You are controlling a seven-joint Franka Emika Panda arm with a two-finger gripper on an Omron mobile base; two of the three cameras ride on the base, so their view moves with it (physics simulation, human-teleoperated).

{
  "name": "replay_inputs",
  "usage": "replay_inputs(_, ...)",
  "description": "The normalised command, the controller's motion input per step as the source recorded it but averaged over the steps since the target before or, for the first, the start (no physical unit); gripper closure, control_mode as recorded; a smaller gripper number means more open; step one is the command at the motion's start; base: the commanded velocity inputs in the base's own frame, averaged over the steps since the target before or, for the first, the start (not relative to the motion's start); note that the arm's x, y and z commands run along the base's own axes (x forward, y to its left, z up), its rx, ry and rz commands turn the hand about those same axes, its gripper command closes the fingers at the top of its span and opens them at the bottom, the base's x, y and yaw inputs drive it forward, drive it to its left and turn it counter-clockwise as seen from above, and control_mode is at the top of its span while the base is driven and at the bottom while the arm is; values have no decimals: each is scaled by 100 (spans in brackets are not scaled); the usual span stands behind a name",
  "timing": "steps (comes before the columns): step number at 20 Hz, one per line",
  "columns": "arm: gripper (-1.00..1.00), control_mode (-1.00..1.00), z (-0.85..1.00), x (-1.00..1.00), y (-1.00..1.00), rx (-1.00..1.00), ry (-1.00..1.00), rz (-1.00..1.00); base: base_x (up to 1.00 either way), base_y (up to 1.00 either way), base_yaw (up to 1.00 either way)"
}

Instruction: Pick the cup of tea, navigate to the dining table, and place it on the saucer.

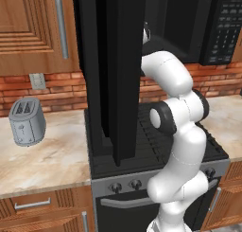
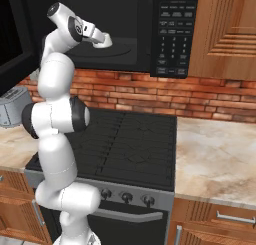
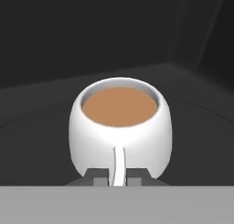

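Note:
The cup of tea [image 3: 120, 127] is a small white cup with brown tea, standing on the dark floor inside the open microwave. Its thin handle points at the camera in the hand view. My gripper [image 3: 119, 177] is shut on that handle, a dark fingertip pressed against each side. From the right base view, my arm reaches up into the microwave cavity, where the gripper [image 2: 99, 38] meets the white cup of tea [image 2: 106, 40]. The dining table and the saucer are out of view.
The microwave's black door [image 1: 113, 75] hangs open over the stove [image 2: 125, 144], and its control panel [image 2: 172, 34] is to the right of the cavity. A grey toaster [image 1: 27, 121] stands on the left counter. Marbled counter [image 2: 215, 154] lies right of the stove.

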Motion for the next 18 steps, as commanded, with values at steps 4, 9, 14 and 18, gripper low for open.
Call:
replay_inputs(4,100,-100,0,6,2,0,5,0,0,0,0)
replay_inputs(9,100,-100,0,0,0,0,0,0,0,0,0)
replay_inputs(14,100,-100,0,0,0,0,0,0,0,0,0)
replay_inputs(18,100,-100,0,-3,0,0,0,0,0,0,0)
